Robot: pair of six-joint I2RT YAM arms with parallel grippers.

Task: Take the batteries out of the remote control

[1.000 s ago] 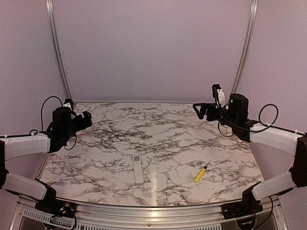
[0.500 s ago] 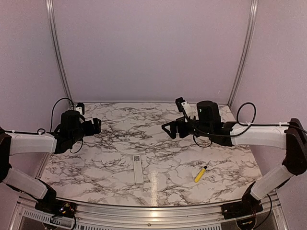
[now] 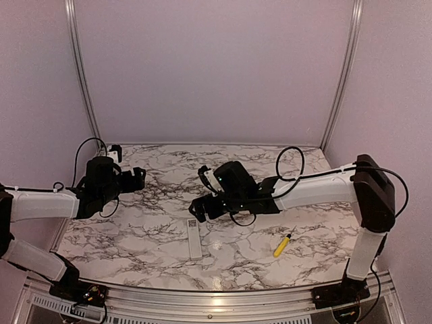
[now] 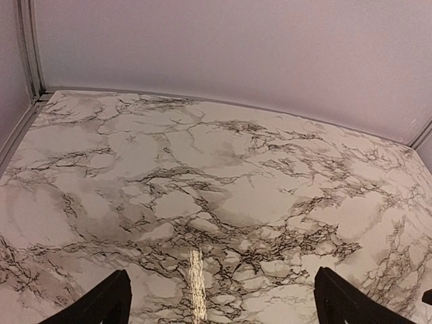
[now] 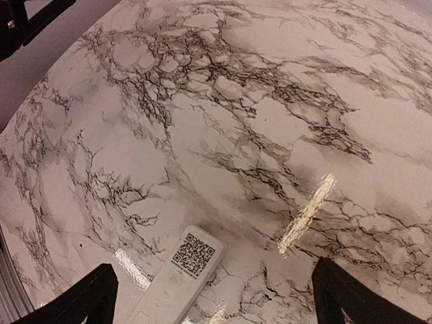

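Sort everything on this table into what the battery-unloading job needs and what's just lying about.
Belongs to the job:
remote control, lying flat, QR label at its far end
right end effector, open, hovering by that labelled end
batteries: none in view

Just lying about:
yellow-handled screwdriver, off to the remote's right, untouched

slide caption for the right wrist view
Open right hand above the QR-labelled end of the remote control on the marble table.
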